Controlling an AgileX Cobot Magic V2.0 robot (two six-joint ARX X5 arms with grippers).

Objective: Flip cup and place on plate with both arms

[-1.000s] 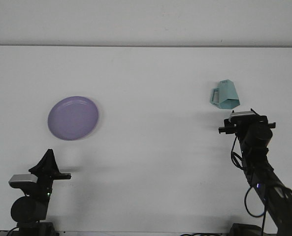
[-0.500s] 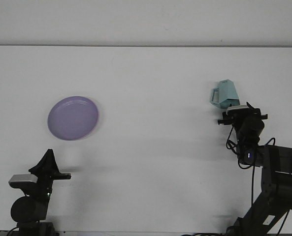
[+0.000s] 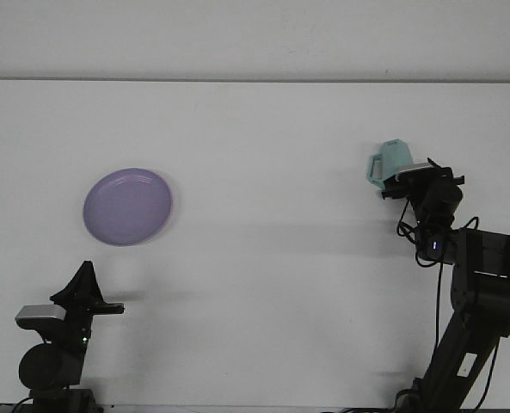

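The cup (image 3: pixel 390 163) lies on its side on the tabletop (image 3: pixel 272 155) at the right, well apart from the plate (image 3: pixel 127 206) at the left. The right gripper (image 3: pixel 407 179) is set against the cup's lower near side, hiding its rim. Its fingers are spread, not closed on the cup. The left gripper (image 3: pixel 86 284) is parked low at the near left, holding nothing; it is nearly closed.

The step in hand is judged to be the grasp of the cup by the right arm. For that to be done well, the gripper should be centred on the cup's body, clear of the handle, and closed firmly only once both fingers flank the wall. A grip low on the flared part is likely to slip; a hold nearer mid-height should be preferred, so that the turn-over can be made cleanly.

The cup's long axis is roughly level, slightly tilted. Its closed base points to the far side and its mouth faces the near side. The handle points left.
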